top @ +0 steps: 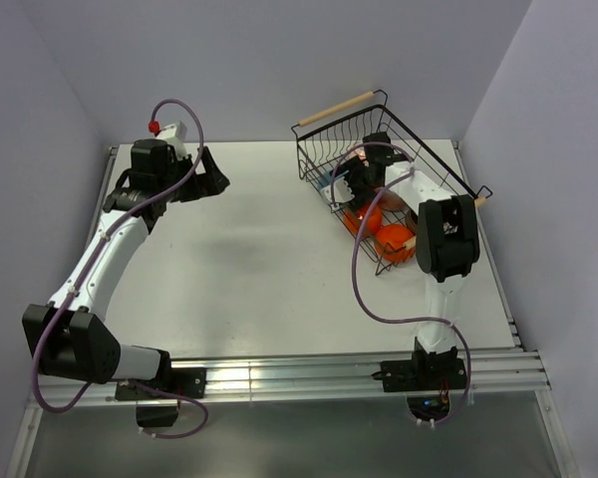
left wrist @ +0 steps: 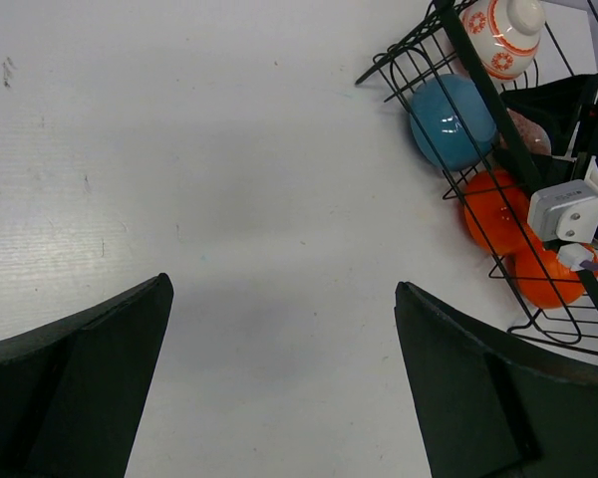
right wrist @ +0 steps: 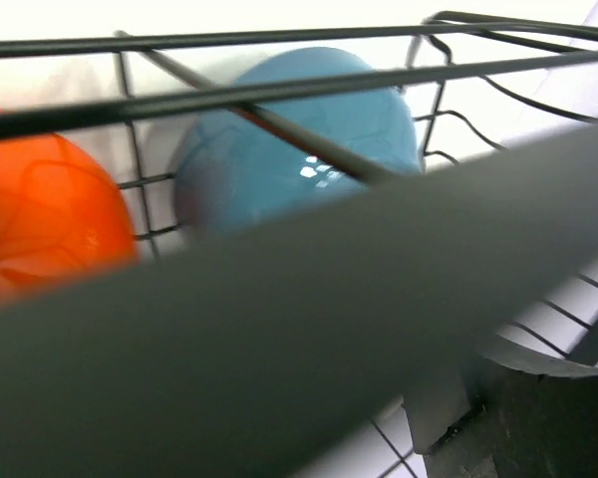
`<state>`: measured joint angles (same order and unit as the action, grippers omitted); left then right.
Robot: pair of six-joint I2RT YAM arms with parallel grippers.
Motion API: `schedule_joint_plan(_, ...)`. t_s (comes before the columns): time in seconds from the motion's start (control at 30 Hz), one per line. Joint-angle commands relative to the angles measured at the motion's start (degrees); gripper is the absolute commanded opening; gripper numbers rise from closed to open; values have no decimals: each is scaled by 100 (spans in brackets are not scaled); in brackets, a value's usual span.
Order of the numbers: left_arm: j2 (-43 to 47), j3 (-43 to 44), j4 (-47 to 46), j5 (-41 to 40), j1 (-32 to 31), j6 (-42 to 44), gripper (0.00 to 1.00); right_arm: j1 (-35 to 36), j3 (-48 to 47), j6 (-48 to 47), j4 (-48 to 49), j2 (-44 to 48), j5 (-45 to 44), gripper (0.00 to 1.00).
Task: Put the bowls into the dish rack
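Left gripper (left wrist: 281,284) hung wide, empty; right gripper (top: 354,184), grip unclear, sat inside rack (top: 434,149) at two o'clock; bowls (top: 396,242) looked nearly all loaded.

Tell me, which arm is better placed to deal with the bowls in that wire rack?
Probably the right arm. The right gripper reaches inside the dish rack, close to the blue bowl and an orange bowl. The left gripper hangs open over the table, well away from the rack.

Blue bowl (left wrist: 451,121), 2 orange bowls (left wrist: 498,211) & orange/wht patterned bowl (left wrist: 506,35) inside blk wire dish rack (top: 336,109).
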<state>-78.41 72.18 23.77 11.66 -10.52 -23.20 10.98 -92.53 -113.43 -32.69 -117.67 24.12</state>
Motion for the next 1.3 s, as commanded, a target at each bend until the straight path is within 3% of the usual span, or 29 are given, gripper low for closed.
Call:
schedule_joint_plan(0.0,221,-29,-197,170,33,123,100,-26,-370,187,157,411,251,81)
schedule_joint_plan(0.33,-34,419,224,-23,50,483,99,-158,-836,2182,1053,938,-20,81)
schedule_joint_plan(0.4,-191,655,566,-50,50,728,100,-158,-845,3016,1299,1227,-83,86)
schedule_joint_plan(0.47,-288,797,891,-129,50,931,100,-167,-994,3866,1265,1525,-187,100)
schedule_joint_plan(0.53,-333,850,963,-59,103,1028,100,-175,-1082,4702,1352,1755,-372,100)
schedule_joint_plan(0.67,-201,640,902,134,138,1186,100,-184,-1818,7011,435,2361,-943,100)
schedule_joint_plan(0.8,-140,429,1016,91,138,1230,100,-184,-2085,8554,-701,2976,-1095,100)
schedule_joint_plan(0.93,264,60,858,135,147,1274,100,-176,-1059,9697,-1046,4222,-665,100)
schedule_joint_plan(1.03,746,-265,909,13,147,1222,100,-175,422,10636,-872,5065,-323,100)
schedule_joint_plan(1.17,1073,-503,998,-120,147,1265,100,-175,1358,10859,-643,5674,-144,100)
schedule_joint_plan(1.27,1433,-731,1059,-120,147,1309,99,-175,1501,10842,-739,5798,-162,100)
